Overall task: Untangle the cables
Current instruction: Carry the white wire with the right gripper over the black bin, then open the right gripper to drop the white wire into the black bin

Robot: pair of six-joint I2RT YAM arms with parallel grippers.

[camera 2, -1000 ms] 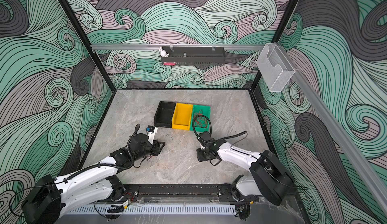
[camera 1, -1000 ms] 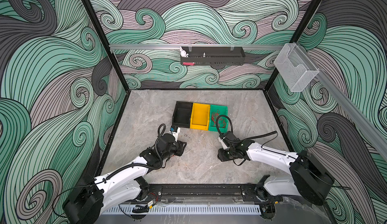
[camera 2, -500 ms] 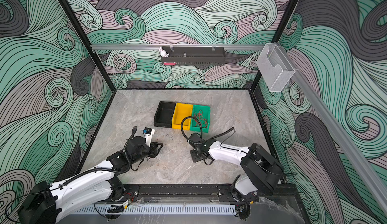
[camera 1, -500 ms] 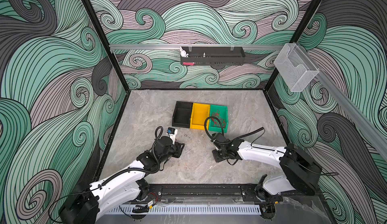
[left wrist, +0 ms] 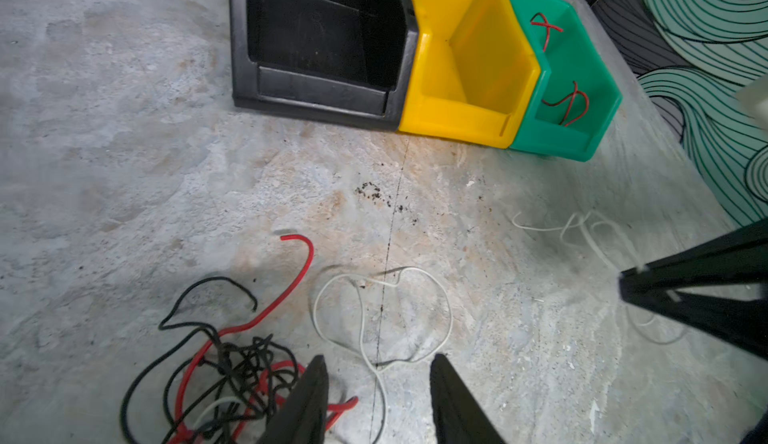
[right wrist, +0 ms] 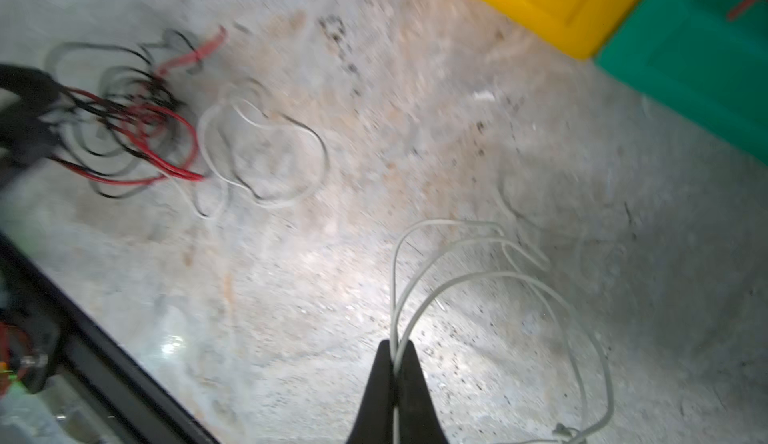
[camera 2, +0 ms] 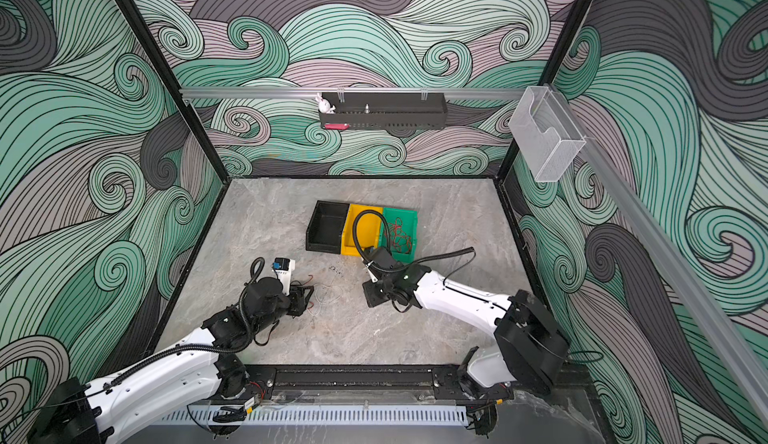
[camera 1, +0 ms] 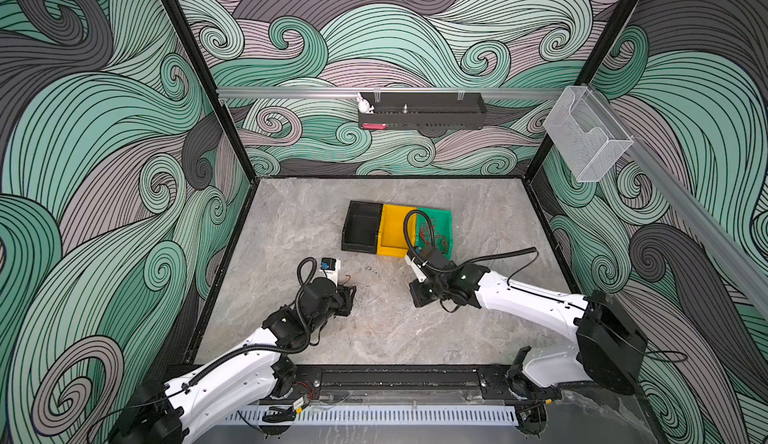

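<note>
**White cable (right wrist: pixel 393 296) pinched in my right gripper (right wrist: pixel 395 348), knot beside the left**

Knotted red and black cables (left wrist: pixel 237 363) lie in a heap on the table (camera 1: pixel 415 338), and I see a loose white loop (left wrist: pixel 450 317) spread just beside that heap. The white cable sits apart from them, nearer the bins. Its strands arc up off the table and run into the right gripper, whose fingers are clenched tight on it. My left gripper (left wrist: pixel 378 361) hangs low at the edge of the heap with its fingers spread, grasping nothing; a strand of the white loop lies on the table between them. More red cables (left wrist: pixel 569 105) lie inside the green bin (left wrist: pixel 552 147). The yellow bin (left wrist: pixel 457 122) touches the green one, and the black bin (left wrist: pixel 311 88) touches the yellow one on its other side. Both of those look bare inside from my left wrist view
</note>
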